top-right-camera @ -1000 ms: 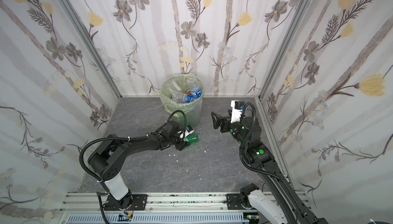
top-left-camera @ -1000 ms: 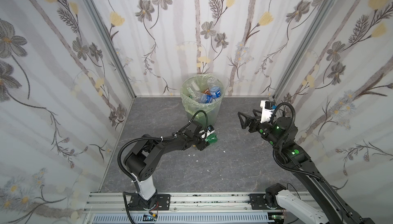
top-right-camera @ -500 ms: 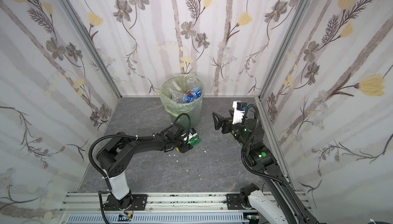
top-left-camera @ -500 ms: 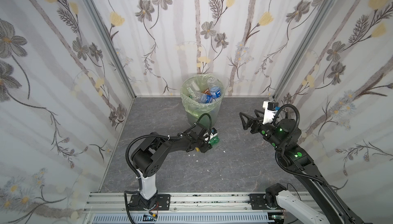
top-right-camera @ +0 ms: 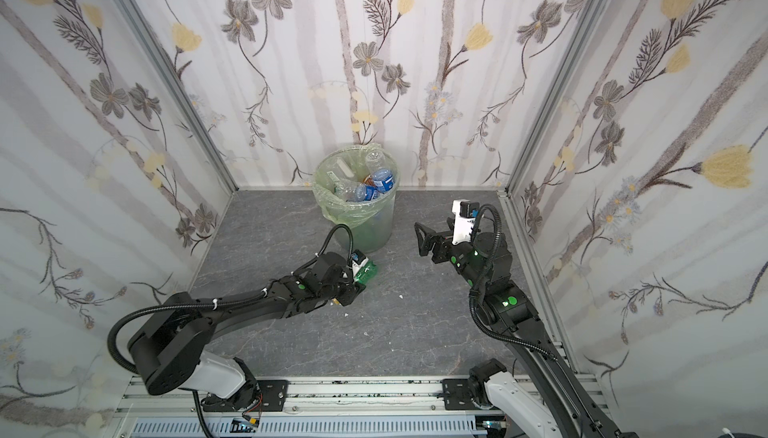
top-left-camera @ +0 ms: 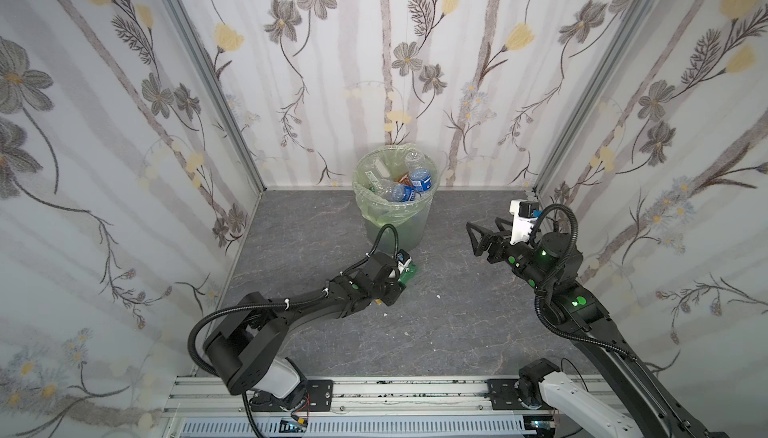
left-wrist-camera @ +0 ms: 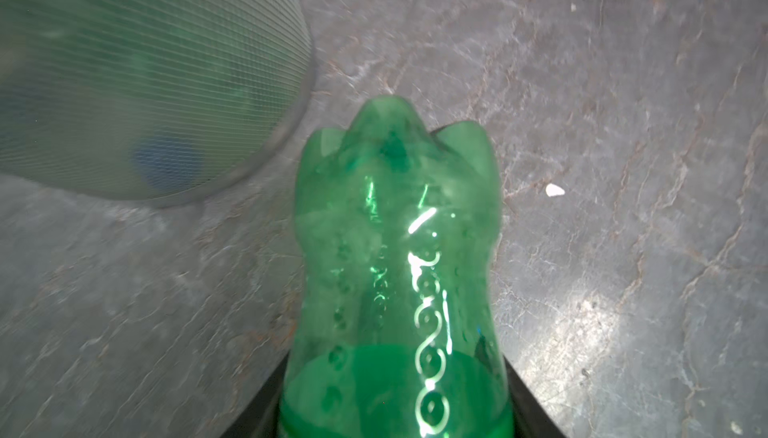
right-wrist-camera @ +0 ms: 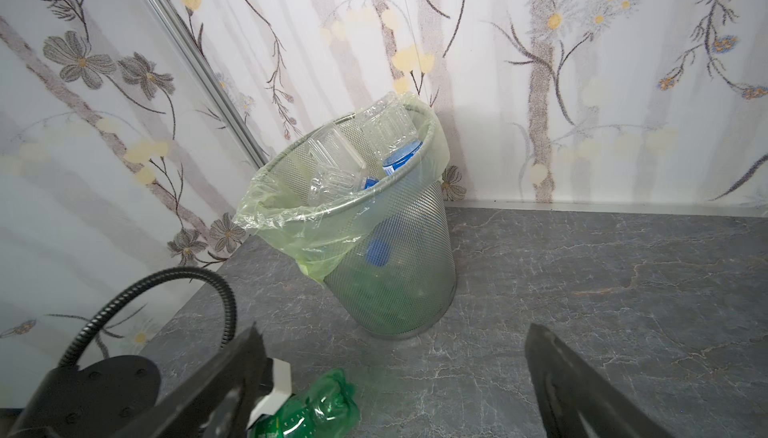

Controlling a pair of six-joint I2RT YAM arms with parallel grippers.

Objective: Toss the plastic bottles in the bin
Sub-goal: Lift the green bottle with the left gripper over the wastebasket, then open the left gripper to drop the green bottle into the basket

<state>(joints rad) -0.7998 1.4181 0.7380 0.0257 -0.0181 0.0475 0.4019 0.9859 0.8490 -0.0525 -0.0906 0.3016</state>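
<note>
Stretched low across the lower centre of both top views, the left gripper clamped the green bottle near the bin. Right of centre, the right gripper hung spread, empty. Both wrist views showed the bottle's lobed base; clear bottles lay in the bin.

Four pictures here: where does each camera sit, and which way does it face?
Both top views: high above the robot's base, looking down at the floor, bin, left arm and right arm.
Left wrist: on the left arm, looking along the left hand at the green bottle it grips; dark fingers flank it.
Right wrist: on the right arm, facing the bin between the fingers of the open right hand.
Shared: both wrist views show the bin and green bottle.
</note>
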